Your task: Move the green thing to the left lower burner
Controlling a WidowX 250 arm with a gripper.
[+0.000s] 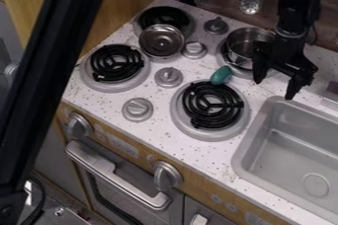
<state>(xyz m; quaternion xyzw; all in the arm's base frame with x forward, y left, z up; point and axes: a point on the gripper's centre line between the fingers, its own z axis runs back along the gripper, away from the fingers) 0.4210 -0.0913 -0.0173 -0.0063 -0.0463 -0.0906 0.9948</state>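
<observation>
Above the right side of the stove, the black gripper [274, 90] hangs with its fingers apart, holding nothing, between the near right burner [210, 105] and the sink [316, 183]. The green thing [222, 75] sits at the far edge of that burner (just short of the metal pot [245, 41] on the far right one). Over to the left, the near left burner [116, 64] is bare, and a small metal pan [161, 41] lies by the far left burner [163, 17]
</observation>
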